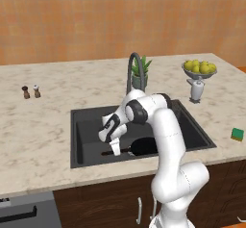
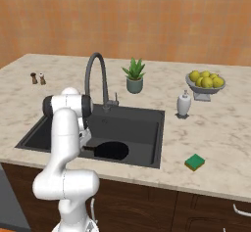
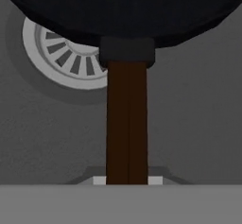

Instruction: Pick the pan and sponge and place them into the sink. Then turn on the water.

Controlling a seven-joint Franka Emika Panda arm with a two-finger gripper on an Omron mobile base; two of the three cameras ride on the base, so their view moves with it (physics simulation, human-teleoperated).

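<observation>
Currently the pan point(image 1: 144, 146) is gripped by its handle in the closed end effector point(image 1: 115, 149), low inside the sink point(image 1: 86, 126), above the drain point(image 3: 61, 60)

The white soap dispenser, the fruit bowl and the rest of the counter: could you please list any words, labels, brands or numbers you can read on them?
None: no readable text in any view.
White soap dispenser: plain, no label.
Grey bowl of yellow fruit: no markings.
Green rectangular sponge: no print.
Two small brown and white shakers: too small to tell.
</observation>
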